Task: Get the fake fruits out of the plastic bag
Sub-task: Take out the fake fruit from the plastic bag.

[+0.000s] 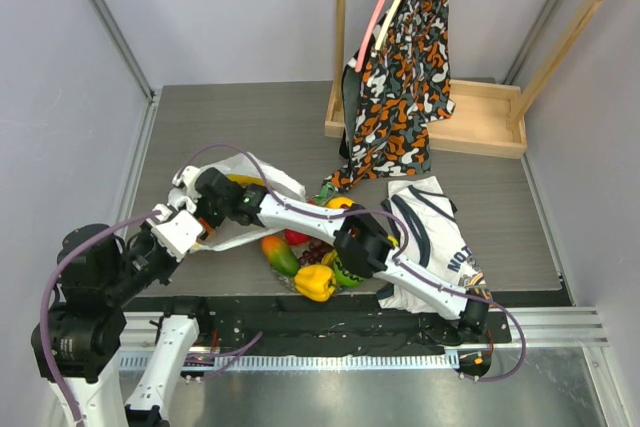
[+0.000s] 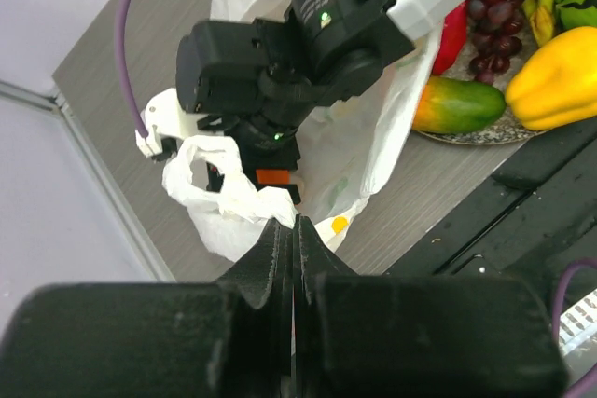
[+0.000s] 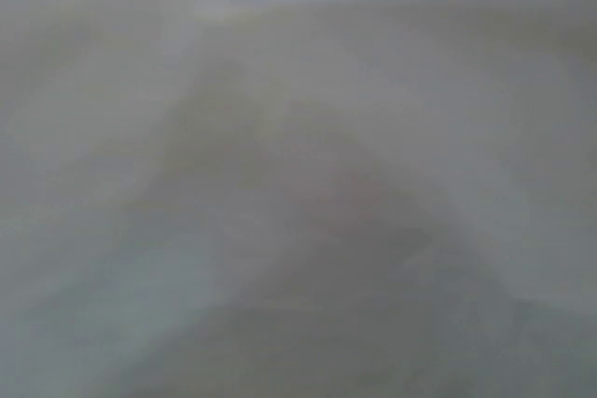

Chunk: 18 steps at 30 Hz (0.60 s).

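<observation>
The plastic bag lies crumpled left of centre and also shows in the left wrist view. My left gripper is shut, its tips pinching the bag's near edge. My right gripper reaches into the bag's mouth. Its fingers are partly buried in the film, and its own camera shows only blurred white plastic. Something yellow shows inside the bag. On a plate lie a mango, yellow pepper, red fruit, grapes, a green ball and an orange.
A white jersey with navy trim lies to the right of the fruits. An orange-black patterned garment hangs from a wooden rack at the back right. Grey walls close in both sides.
</observation>
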Available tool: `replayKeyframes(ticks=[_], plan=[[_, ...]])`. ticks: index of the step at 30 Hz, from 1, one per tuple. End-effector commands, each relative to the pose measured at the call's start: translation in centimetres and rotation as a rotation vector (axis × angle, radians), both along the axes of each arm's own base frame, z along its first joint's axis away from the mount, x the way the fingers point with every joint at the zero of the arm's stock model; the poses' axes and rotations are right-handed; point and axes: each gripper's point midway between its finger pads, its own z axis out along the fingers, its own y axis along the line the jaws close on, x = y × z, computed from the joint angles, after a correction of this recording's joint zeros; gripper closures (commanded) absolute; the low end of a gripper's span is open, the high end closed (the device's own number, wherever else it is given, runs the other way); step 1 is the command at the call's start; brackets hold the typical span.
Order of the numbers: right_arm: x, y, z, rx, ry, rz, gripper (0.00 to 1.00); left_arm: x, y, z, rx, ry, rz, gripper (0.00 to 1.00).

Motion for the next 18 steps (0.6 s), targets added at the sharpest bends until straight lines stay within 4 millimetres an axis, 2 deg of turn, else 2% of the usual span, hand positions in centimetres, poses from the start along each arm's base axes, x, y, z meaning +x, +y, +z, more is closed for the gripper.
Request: replayKeyframes(ticks=[1,3,4,6,7,8,9,11,12,14,15,17,18], plan=[[-1.5,3.2,1.2,0.113,0.000,0.036,0.11,-5.5,-1.2,-5.9,-0.061,0.357,-0.039,1.00],[-2.0,3.3,0.1,0.091,-0.009,0.053,0.17,-5.5,-1.1,-6.2,-0.053,0.365,-0.036,1.00],[-2.2,3.2,0.2,0.084,-0.011,0.061,0.27,-5.4,-1.0,-6.2,-0.050,0.367,-0.031,1.00],[-2.3,2.7,0.7,0.068,-0.030,0.085,0.40,-5.4,-0.7,-6.2,-0.044,0.364,-0.011,1.00],[-2.4,2.6,1.2,0.068,-0.039,0.103,0.51,-5.5,-0.6,-6.1,-0.046,0.355,-0.003,1.00],[-2.7,2.6,3.9,0.095,-0.058,0.116,0.55,-5.5,-0.5,-6.2,-0.044,0.356,0.003,1.00],[-2.7,2.1,4.0,0.079,-0.069,0.128,0.58,-5.5,-0.4,-6.2,-0.041,0.350,0.016,1.00],[-2.7,1.3,6.5,0.096,-0.081,0.152,0.64,-5.6,-0.1,-6.3,-0.037,0.337,0.030,1.00],[-3.0,0.2,8.8,0.101,-0.088,0.161,0.65,-5.4,0.3,-6.3,-0.031,0.329,0.058,1.00],[-3.5,-1.2,10.7,0.095,-0.107,0.189,0.67,-4.9,0.6,-6.1,-0.039,0.302,0.094,1.00],[-4.2,-2.9,12.5,0.089,-0.104,0.202,0.67,-4.7,0.7,-6.0,-0.037,0.291,0.103,1.00],[-4.8,-4.9,13.9,0.081,-0.098,0.217,0.69,-4.0,1.2,-5.6,-0.038,0.249,0.137,1.00],[-5.7,-7.0,14.7,0.085,-0.068,0.243,0.70,-3.9,1.2,-5.5,-0.039,0.233,0.141,1.00]])
